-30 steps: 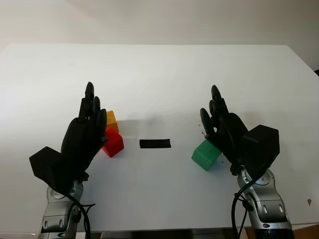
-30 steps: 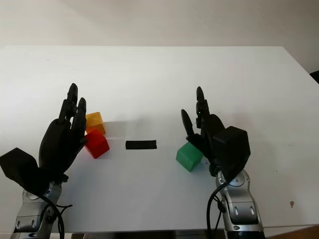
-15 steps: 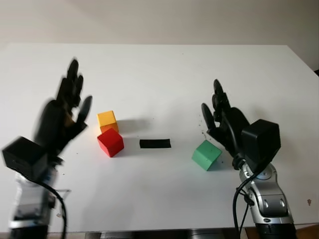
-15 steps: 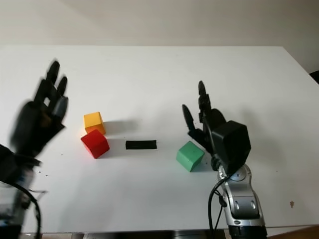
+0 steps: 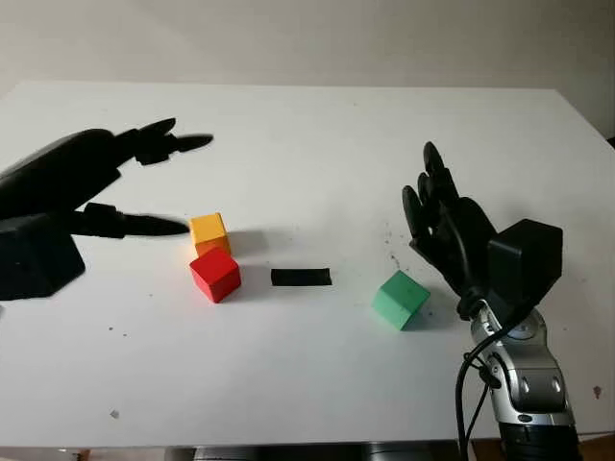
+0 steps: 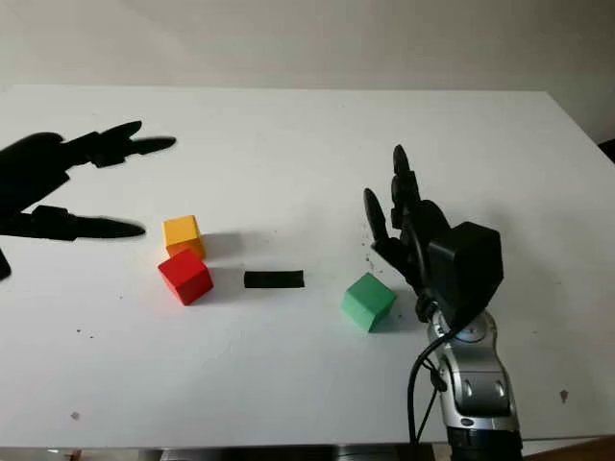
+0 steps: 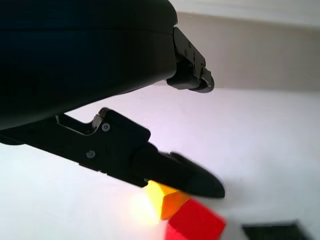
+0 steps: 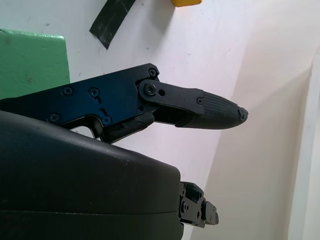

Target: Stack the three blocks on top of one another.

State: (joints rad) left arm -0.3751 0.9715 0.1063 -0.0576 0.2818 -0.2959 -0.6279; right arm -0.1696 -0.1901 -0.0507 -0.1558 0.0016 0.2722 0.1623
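On the white bench [image 5: 307,384] nothing is stacked yet; all three blocks remain to be lifted. The left hand [image 5: 67,192] hovers open beside the yellow block [image 5: 209,231], which touches the red block [image 5: 215,275]. The right hand [image 5: 452,230], empty and open, sits just beside the green block [image 5: 399,299]. All are cubes, without a long axis, the green one turned corner-on.

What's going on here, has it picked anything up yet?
Nothing is held or stacked. The left hand is open, beside the orange block, which touches the red block. The right hand is open next to the green block. A black tape strip lies between the blocks.
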